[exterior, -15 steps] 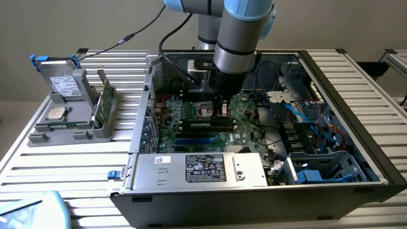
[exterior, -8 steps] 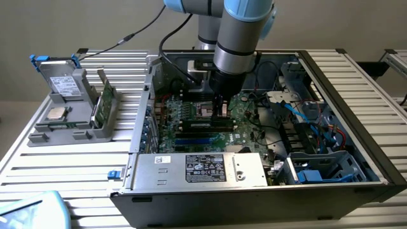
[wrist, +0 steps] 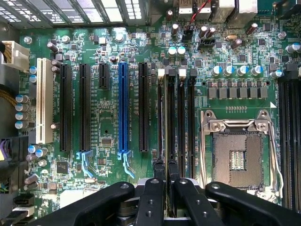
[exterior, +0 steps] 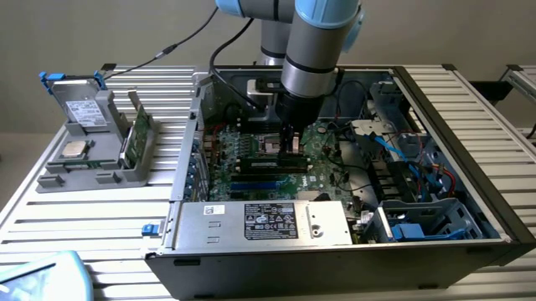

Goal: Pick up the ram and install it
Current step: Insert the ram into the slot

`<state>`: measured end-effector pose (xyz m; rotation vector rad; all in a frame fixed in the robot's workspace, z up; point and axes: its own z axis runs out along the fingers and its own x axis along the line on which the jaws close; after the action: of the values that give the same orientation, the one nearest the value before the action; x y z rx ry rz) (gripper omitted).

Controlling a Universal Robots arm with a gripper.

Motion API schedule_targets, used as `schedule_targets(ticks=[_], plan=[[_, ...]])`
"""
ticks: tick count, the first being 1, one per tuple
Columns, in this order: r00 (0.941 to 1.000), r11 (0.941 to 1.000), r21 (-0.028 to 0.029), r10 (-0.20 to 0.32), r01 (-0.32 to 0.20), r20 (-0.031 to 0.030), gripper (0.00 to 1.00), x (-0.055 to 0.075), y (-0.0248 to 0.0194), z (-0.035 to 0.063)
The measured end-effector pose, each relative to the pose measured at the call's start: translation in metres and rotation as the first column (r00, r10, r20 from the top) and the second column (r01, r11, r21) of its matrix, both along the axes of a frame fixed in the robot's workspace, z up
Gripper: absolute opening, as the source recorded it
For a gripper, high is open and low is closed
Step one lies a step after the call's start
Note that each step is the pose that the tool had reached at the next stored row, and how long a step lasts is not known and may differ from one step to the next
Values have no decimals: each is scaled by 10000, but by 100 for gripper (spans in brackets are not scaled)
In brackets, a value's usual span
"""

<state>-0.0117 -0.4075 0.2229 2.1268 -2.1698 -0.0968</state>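
Just beside the CPU socket (wrist: 237, 155), the fingers (wrist: 153, 197) are pinched narrow on a thin dark strip seen edge-on. I take that strip for the ram (wrist: 166, 122), held by its top edge. The gripper (wrist: 165, 174) hangs straight over the bank of memory slots (wrist: 181, 117) flanking the socket, w/ the stick running parallel to them. Whether its bottom edge is already in a slot or just above one, can't tell.

In the exterior view the gripper (exterior: 293, 149) is low inside the open case, tips next to the socket (exterior: 270, 139), and a long dark bar w/ a pale label, prob. the ram (exterior: 268, 165), lies under it. Further from the socket sit the blue expansion slot (wrist: 123, 108) and black ones beside it. The grey holder (exterior: 92, 169) w/ taller green cards (exterior: 135, 135) stands outside the case, well apart from the socket.

Risks, as I judge them:
- Slots sit close together, so a small sideways offset could land the stick on a slot wall or in a neighbouring slot.
- If the notch isn't lined up w/ the slot key, pushing down could flex the board or stick.
- If the end clips aren't open, one end may seat and the other ride high.
- The grip is thin and on the edge only, so the stick could pivot under load.
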Motion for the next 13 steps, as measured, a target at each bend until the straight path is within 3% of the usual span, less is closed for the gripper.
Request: schedule_targets(ticks=[13], plan=[[9998, 9998, 2, 185, -185, -35, 14, 3, -3, -2]])
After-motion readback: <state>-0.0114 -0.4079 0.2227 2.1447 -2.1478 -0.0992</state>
